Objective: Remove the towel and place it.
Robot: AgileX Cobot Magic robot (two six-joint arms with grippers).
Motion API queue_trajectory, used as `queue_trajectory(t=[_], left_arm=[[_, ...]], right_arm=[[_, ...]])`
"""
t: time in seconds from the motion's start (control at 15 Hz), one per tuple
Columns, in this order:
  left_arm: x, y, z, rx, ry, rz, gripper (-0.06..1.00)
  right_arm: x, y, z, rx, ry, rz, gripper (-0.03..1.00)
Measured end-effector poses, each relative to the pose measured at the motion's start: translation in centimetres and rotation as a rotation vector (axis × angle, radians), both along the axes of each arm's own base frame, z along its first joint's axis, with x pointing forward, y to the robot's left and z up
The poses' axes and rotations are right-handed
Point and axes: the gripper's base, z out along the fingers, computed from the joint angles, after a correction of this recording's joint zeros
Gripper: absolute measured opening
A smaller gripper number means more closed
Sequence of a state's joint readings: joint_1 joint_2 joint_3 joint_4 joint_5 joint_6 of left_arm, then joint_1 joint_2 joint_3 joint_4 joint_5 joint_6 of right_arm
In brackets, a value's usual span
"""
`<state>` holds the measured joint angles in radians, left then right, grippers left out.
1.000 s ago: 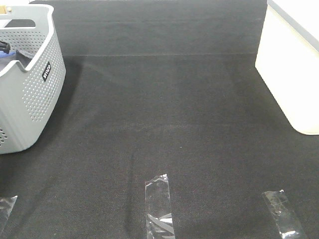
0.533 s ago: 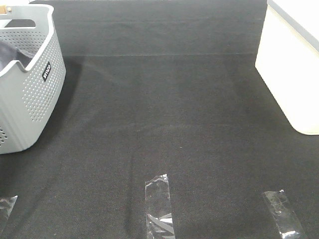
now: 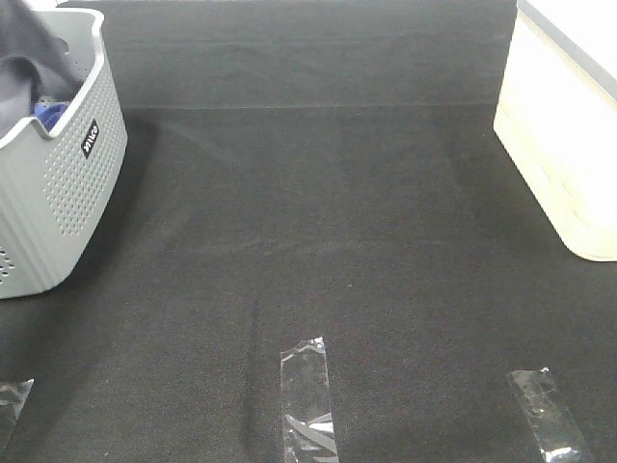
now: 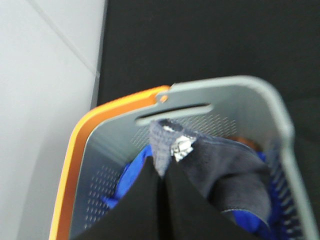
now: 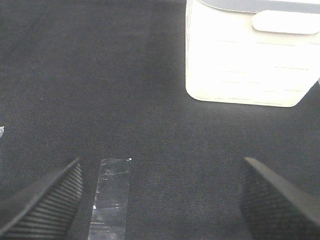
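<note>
My left gripper [image 4: 162, 175] has its jaws pinched tight on a fold of the towel [image 4: 220, 170], with no gap between the black fingers [image 4: 135, 205]. The pinch sits above the open top of the basket [image 4: 235, 100], near the end with the slot handle. The towel hangs from the grip in a bunched grey hump and runs down inside the basket, over the blue cloth [image 4: 127, 180] lying there. A small shiny fleck shows on the towel right at the pinch; I cannot tell what it is. An orange rim [image 4: 75, 150] runs just outside the basket's grey wall, and I cannot tell what it belongs to.

From the high camera, the basket stands at the far left of the mat [image 3: 318, 222]. The towel rises out of it at the top left corner of that view, with a patch of the blue cloth peeking beside it at the rim. The left gripper itself is out of that view.

My right gripper [image 5: 160, 170] is spread wide and holds nothing. It hangs over bare mat, with one tape strip [image 5: 110, 197] just inside its left finger. The white bin [image 5: 250, 55] stands beyond it, well apart from the basket.
</note>
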<state>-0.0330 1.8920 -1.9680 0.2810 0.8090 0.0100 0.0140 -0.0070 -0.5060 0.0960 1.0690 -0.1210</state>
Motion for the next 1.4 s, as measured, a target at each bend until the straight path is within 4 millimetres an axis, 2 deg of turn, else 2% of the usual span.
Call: queue_trajectory(t=[0.4,0.6,0.93,1.13,1.4], left_arm=[[-6.2,-8.9,7.3,0.017,-0.169,-0.266,0.00],[-9.4,-13.0,9.3,0.007,-0.215,-0.411,0.00],[-13.0,-19.2,8.6,-0.005,-0.119,-0.624,0.00],[-15.3,-22.2,8.2,-0.019,-0.065,-0.747,0.00],[-17.5,-24.8,8.0,-0.074,-0.024,-0.858,0.00]], right_arm=[[0.0,0.0,0.0,0.000,0.000,0.000,0.79],[0.0,0.0,0.0,0.000,0.000,0.000,0.79],[0.0,0.1,0.0,0.012,0.000,0.008,0.79],[0.2,1.2,0.3,0.120,0.008,0.086,0.79],[3.6,2.5,1.0,0.135,0.147,0.240,0.76]])
